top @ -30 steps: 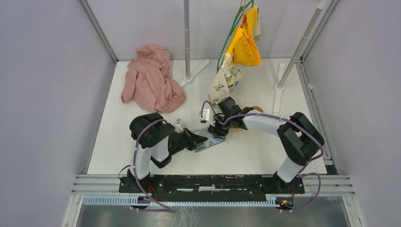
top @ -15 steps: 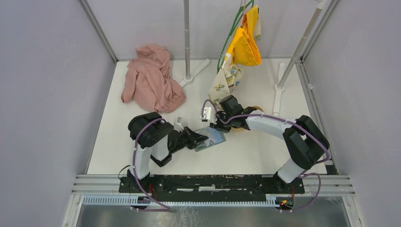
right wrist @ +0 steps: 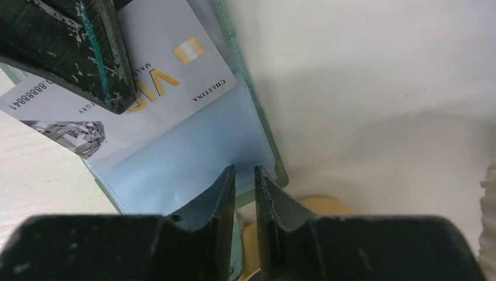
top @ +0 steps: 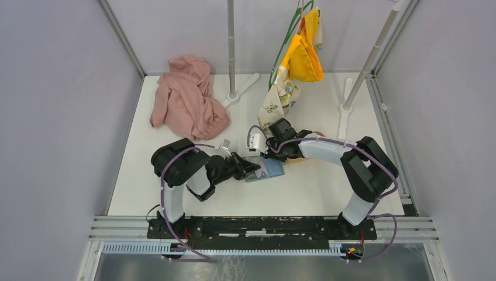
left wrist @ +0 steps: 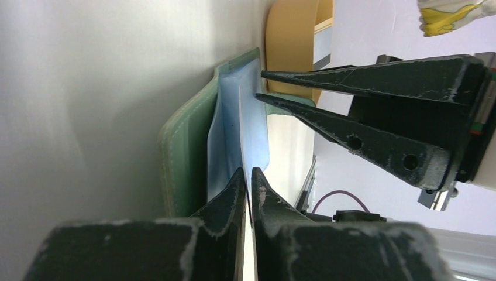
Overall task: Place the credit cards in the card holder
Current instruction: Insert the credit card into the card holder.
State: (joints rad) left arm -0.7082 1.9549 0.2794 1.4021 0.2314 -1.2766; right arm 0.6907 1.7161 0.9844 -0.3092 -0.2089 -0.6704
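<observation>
The green card holder lies open on the table between the arms, its pale blue sleeves up. My left gripper is shut on a pale grey card with gold lettering and a chip, held edge-on in the left wrist view. The card rests over the blue sleeves. My right gripper is slightly open at the holder's far edge. Its fingers show in the left wrist view, parted at the sleeve's edge. No other cards show.
The oval wood tray sits just behind the holder, under my right arm, and shows in the wrist views. A pink cloth lies at back left. A rack pole and hanging yellow and floral garments stand behind.
Both grippers and the card holder have shifted slightly away from the arm bases. The holder now lies flatter and more level. The left gripper still holds the card.
</observation>
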